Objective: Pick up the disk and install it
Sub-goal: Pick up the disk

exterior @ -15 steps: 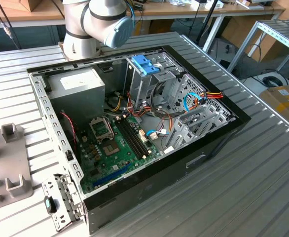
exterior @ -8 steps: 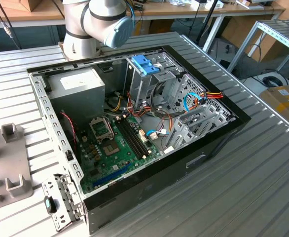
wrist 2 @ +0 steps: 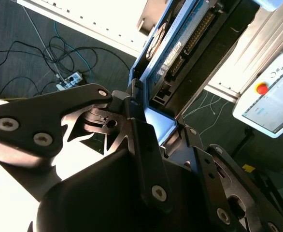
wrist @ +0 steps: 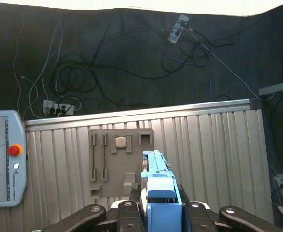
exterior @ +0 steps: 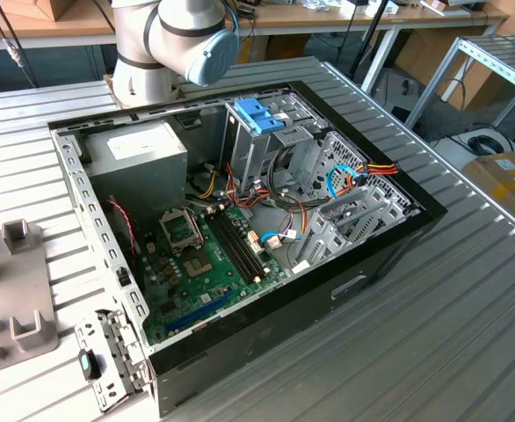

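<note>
In both wrist views my gripper (wrist 2: 156, 121) (wrist: 161, 205) is shut on the disk (wrist 2: 180, 53), a flat drive in a blue plastic carrier frame (wrist: 157, 186). The disk sticks out past the fingers, with its connector edge and circuit side facing the second wrist camera. In the first wrist view it hangs above the ribbed metal table (wrist: 209, 145), beside a grey fixture plate (wrist: 120, 159). The exterior view has the open computer case (exterior: 398, 237) lying on the table, with its metal drive cage (exterior: 266, 145) and blue handle (exterior: 259, 114) at the back.
Inside the case are a grey power-supply box (exterior: 139, 154), the motherboard (exterior: 205, 255) and loose cables (exterior: 363, 171). The arm's base (exterior: 165, 44) stands behind the case. A grey fixture (exterior: 11, 299) lies at the exterior view's left. A teach pendant (wrist: 4, 162) lies on the table.
</note>
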`<state>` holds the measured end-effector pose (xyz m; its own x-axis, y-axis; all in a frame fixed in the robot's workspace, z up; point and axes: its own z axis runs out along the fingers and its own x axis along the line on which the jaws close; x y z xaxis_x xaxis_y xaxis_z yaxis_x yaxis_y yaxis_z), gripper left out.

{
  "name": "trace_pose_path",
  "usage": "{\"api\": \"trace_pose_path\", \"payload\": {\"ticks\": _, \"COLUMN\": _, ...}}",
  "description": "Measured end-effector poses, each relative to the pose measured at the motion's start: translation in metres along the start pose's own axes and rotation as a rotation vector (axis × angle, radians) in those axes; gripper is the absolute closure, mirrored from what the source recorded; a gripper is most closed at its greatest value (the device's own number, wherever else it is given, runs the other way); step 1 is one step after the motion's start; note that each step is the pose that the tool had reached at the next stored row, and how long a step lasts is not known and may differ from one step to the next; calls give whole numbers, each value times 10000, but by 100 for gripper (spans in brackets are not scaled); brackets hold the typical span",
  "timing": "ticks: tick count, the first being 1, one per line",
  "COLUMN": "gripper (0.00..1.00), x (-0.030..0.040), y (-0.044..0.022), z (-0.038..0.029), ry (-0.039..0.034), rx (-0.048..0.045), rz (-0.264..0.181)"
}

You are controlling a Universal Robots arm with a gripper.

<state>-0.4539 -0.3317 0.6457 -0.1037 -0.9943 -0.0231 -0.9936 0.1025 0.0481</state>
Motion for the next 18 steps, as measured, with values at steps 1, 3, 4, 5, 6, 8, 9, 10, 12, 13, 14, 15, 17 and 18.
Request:
{"api": "trace_pose_path", "payload": {"ticks": 1, "gripper": 63, "x": 0, "y": 0, "z": 0, "ry": 0, "rx": 0, "rz": 0}}
{"api": "trace_pose_path", "payload": {"ticks": 3, "gripper": 63, "x": 0, "y": 0, "z": 1, "ry": -1, "rx": 1, "rz": 0}}
{"api": "trace_pose_path", "payload": {"ticks": 4, "gripper": 63, "x": 1, "y": 0, "z": 1, "ry": 0, "rx": 1, "rz": 0}}
{"api": "trace_pose_path", "payload": {"ticks": 5, "gripper": 63, "x": 9, "y": -1, "z": 3, "ry": 0, "rx": 2, "rz": -1}}
{"api": "trace_pose_path", "payload": {"ticks": 6, "gripper": 63, "x": 34, "y": -10, "z": 12, "ry": 0, "rx": 1, "rz": 0}}
{"api": "trace_pose_path", "payload": {"ticks": 8, "gripper": 63, "x": 84, "y": -31, "z": 34, "ry": -3, "rx": -1, "rz": 0}}
{"api": "trace_pose_path", "payload": {"ticks": 9, "gripper": 63, "x": 131, "y": -55, "z": 61, "ry": -7, "rx": -4, "rz": -1}}
{"api": "trace_pose_path", "payload": {"ticks": 10, "gripper": 63, "x": 151, "y": -68, "z": 76, "ry": -9, "rx": -6, "rz": -1}}
{"api": "trace_pose_path", "payload": {"ticks": 12, "gripper": 63, "x": 210, "y": -105, "z": 126, "ry": -11, "rx": -3, "rz": 1}}
{"api": "trace_pose_path", "payload": {"ticks": 13, "gripper": 63, "x": 255, "y": -130, "z": 158, "ry": -10, "rx": -5, "rz": -1}}
{"api": "trace_pose_path", "payload": {"ticks": 14, "gripper": 63, "x": 303, "y": -162, "z": 193, "ry": -8, "rx": -7, "rz": -1}}
{"api": "trace_pose_path", "payload": {"ticks": 15, "gripper": 63, "x": 324, "y": -178, "z": 211, "ry": -9, "rx": -5, "rz": 0}}
{"api": "trace_pose_path", "payload": {"ticks": 17, "gripper": 63, "x": 355, "y": -224, "z": 244, "ry": -9, "rx": -5, "rz": 0}}
{"api": "trace_pose_path", "payload": {"ticks": 18, "gripper": 63, "x": 368, "y": -248, "z": 259, "ry": -9, "rx": -6, "rz": 0}}
